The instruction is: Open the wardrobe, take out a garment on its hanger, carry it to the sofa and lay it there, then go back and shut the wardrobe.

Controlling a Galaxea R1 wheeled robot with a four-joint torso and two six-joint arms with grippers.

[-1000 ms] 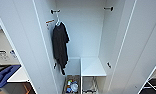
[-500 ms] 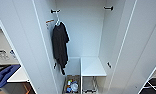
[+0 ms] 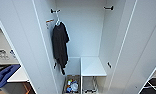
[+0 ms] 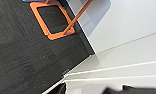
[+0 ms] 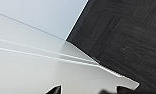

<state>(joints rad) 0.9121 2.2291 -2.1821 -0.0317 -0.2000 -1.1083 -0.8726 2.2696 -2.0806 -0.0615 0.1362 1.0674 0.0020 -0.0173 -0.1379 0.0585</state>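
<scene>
The white wardrobe (image 3: 81,32) stands open right in front of me in the head view, its left door (image 3: 21,47) and right door (image 3: 141,50) swung wide. Inside on the left, a plain dark shirt (image 3: 60,45) hangs on a white hanger (image 3: 58,22) from a black bracket (image 3: 54,11). White wardrobe panels (image 4: 129,62) meet dark carpet in the left wrist view, with dark parts of my left gripper (image 4: 94,90) at the picture's edge. The right wrist view shows white panels (image 5: 31,50) beside carpet and dark parts of my right gripper (image 5: 89,91).
A white shelf (image 3: 92,66) sits low on the wardrobe's right side, with a wire basket (image 3: 90,86) beneath. A box of small colourful items (image 3: 72,86) stands on its floor. A white-topped piece of furniture (image 3: 4,75) with orange legs (image 4: 52,22) stands left of the left door.
</scene>
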